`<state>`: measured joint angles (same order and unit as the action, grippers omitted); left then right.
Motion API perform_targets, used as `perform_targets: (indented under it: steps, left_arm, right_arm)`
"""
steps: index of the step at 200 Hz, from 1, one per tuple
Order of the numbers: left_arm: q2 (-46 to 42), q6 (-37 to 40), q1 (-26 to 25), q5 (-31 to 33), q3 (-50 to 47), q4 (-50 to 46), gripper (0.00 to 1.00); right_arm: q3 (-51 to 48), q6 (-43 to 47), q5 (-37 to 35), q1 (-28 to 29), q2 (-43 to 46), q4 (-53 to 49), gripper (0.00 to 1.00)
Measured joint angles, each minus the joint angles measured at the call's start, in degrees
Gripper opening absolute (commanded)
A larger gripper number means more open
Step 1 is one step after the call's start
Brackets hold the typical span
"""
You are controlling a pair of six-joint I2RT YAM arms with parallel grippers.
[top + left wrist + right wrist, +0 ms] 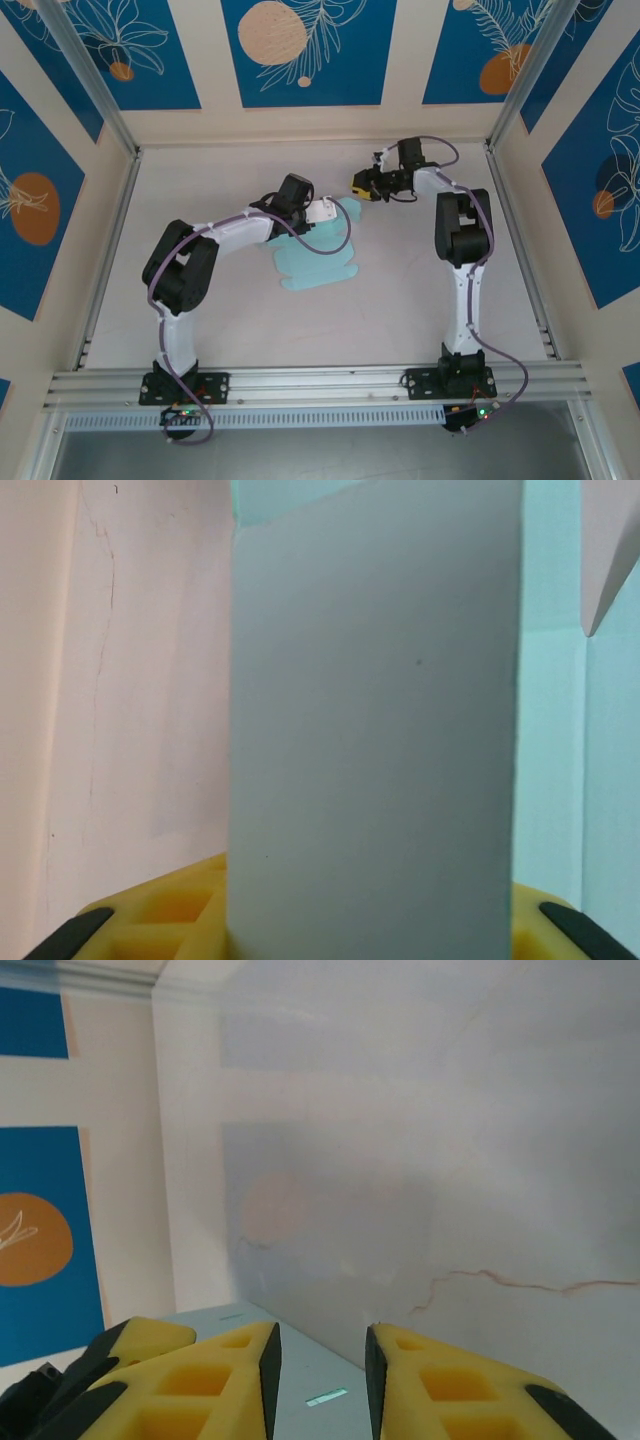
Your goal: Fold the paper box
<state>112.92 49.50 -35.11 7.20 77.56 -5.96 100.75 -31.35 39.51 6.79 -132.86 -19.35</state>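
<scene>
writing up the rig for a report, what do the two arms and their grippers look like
Both the left arm and right arm have white links, bulky black joints and black bases. A purple cable loops along each. The right gripper has chunky yellow fingers with recessed pockets and black trim; the left gripper shows the same yellow.

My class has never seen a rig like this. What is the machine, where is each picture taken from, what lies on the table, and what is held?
Two robot arms are bolted at a table's near edge. The top picture looks down from above; the others come from cameras on each wrist. A pale-blue paper box, still mostly flat card, lies mid-table. The left gripper has a raised panel standing between its yellow jaws; whether it is clamped, I cannot tell. The right gripper is open over the card, holding nothing.
</scene>
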Motion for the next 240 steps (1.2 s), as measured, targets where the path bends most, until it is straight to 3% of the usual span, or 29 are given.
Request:
perform_targets:
  steps: [40,71,162,240]
  left_arm:
    - [0.0,-0.02,-0.04,0.24,0.04,0.0,0.26]
    - [0.02,-0.02,-0.07,0.39,0.07,0.15,0.26]
    - [0.04,-0.04,-0.17,0.44,0.07,0.76,0.26]
    - [0.07,-0.02,-0.44,1.46,0.04,1.29,0.26]
  right_arm:
    - [-0.46,0.83,1.99,1.84,-0.44,-0.52,0.31]
    - [-6.49,0.76,2.73,1.84,0.35,2.01,0.31]
    - [-18.84,-0.11,0.79,1.84,11.32,8.28,0.32]
    - [-27.02,-5.11,1.03,4.2,14.36,15.41,0.32]
